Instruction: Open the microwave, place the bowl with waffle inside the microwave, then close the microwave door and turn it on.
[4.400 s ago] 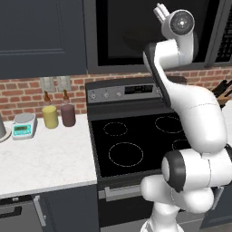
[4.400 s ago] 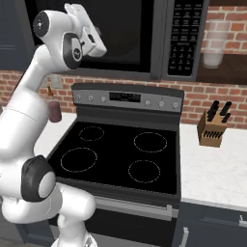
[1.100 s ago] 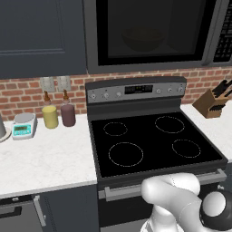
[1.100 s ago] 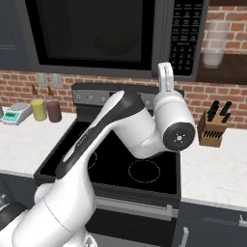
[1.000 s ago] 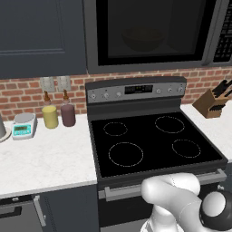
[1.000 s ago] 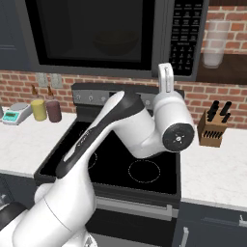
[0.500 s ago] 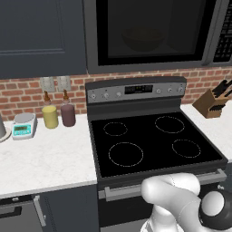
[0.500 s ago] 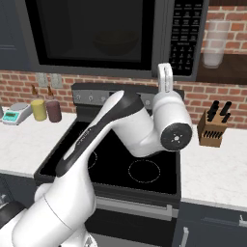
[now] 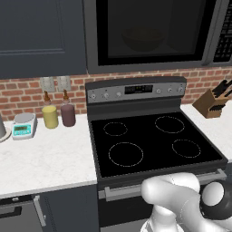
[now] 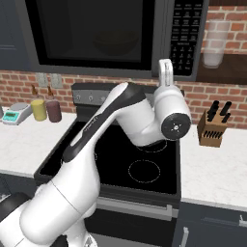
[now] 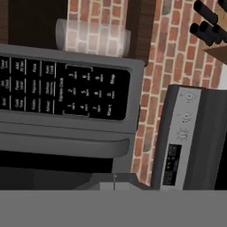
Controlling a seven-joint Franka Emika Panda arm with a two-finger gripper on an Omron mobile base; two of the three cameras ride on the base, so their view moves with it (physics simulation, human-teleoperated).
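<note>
right base view: the white arm bends up over the black stove [image 10: 130,164], and its gripper [image 10: 165,72] points upward, just below the lower right corner of the microwave [image 10: 111,36]. the two fingers are pressed together with nothing between them. the gripper stands beneath the button panel [image 10: 185,36], close to it; whether it touches cannot be told.

the microwave door [image 10: 91,34] is shut, its grey bar handle [image 10: 163,31] upright beside the panel. behind the dark glass the wooden bowl [image 10: 116,42] shows dimly, sitting inside the cavity, up and to the left of the gripper. the waffle cannot be made out through the window.

hand view: the picture is rolled on its side. the button panel [image 11: 62,91] lies close ahead with rows of white labels, and the stove's control strip [image 11: 181,133] stands to the right.

left base view: the stove [image 9: 154,142] has four ring burners, none holding anything. a white counter [image 9: 41,158] runs to its left with a yellow jar [image 9: 50,117], a dark red jar [image 9: 68,114] and a small scale [image 9: 24,125]. a knife block [image 9: 212,100] sits on the right. a red brick wall [image 9: 27,93] runs behind, under a dark blue cabinet [image 9: 41,36].
</note>
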